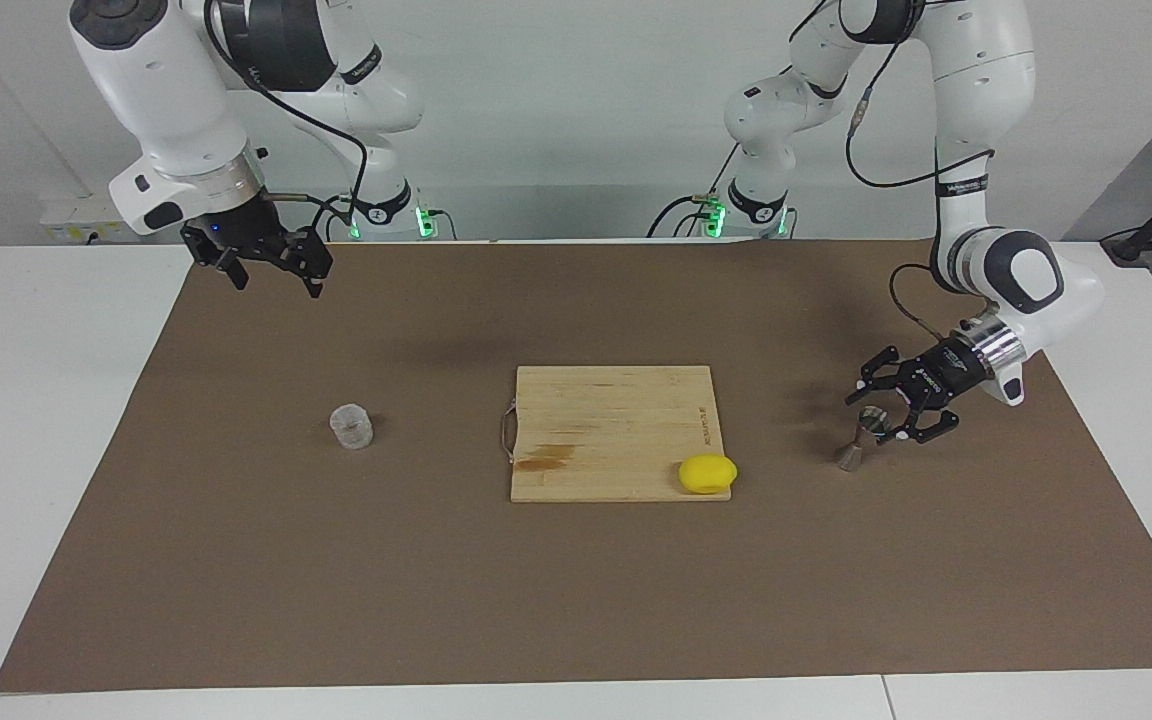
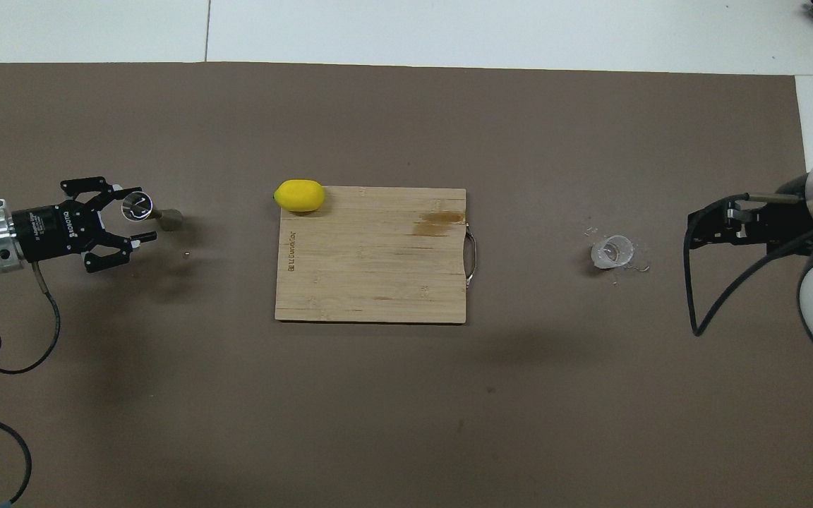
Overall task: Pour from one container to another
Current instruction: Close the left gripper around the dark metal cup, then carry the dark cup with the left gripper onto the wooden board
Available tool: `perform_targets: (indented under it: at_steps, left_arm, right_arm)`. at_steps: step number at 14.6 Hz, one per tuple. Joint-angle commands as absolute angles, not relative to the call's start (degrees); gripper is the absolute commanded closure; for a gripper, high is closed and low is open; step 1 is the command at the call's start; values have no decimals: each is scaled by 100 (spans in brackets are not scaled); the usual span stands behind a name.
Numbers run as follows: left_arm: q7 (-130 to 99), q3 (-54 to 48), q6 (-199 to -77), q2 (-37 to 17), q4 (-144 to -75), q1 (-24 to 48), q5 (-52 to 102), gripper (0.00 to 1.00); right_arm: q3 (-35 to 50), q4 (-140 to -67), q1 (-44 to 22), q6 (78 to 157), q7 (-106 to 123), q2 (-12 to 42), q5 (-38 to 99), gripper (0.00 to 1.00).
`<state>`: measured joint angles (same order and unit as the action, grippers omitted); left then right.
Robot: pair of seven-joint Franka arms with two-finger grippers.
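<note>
Jigger [image 1: 861, 438]: left gripper [image 1: 877, 416] is closing around its upper cone; then you lift straight
Right gripper [image 1: 271, 268]: spread, waits over mat, cup [image 1: 351, 426] untouched

You have the steel jigger [image 1: 853, 446] at the right of the facing frame, a little below mid-height; in the overhead frame the same jigger [image 2: 147, 209] sits at the left, above mid-height. It is small, silvery and hourglass-shaped, two cones meeting at a narrow waist. Its foot rests on the brown mat and its open mouth faces up, showing a bright round rim from above. The glass cup [image 1: 352, 426] stands left of centre in the facing frame; in the overhead frame the cup [image 2: 612, 252] lies right of centre. It is short, clear, greyish and textured, upright on the mat with its mouth up
</note>
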<state>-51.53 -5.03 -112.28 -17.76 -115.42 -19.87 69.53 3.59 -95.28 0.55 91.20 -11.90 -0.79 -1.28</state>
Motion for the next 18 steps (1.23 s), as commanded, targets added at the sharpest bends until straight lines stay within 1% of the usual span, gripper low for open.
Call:
perform_targets:
  at_steps: [1,2,5,9,13,16,18]
  left_arm:
    - [-5124,-457,-11373,-1608,-11760,-1934,7137,98]
    - [-5124,-457,-11364,-1608,-11760,-1934,7137,100]
    - [-5290,-457,-11294,-1617,-11716,-1925,7137,100]
    - [-6737,-466,-10908,-1661,-11409,-1837,7084,100]
    - [-6803,-475,-10354,-1705,-11004,-1469,7075,100]
    - [-6628,-615,-10493,-1679,-10882,-1214,7372,100]
    - [-6504,-659,-10826,-1635,-10837,-889,7461,100]
  right_arm:
    - [396,-9659,123,9193,-1195,-193,-123,0]
    - [396,-9659,123,9193,-1204,-193,-123,0]
    - [396,-9659,123,9193,-1195,-193,-123,0]
    - [396,-9659,123,9193,-1195,-193,-123,0]
    - [396,-9659,123,9193,-1195,-193,-123,0]
    - [396,-9659,123,9185,-1195,-193,-123,0]
    - [396,-9659,123,9193,-1195,-193,-123,0]
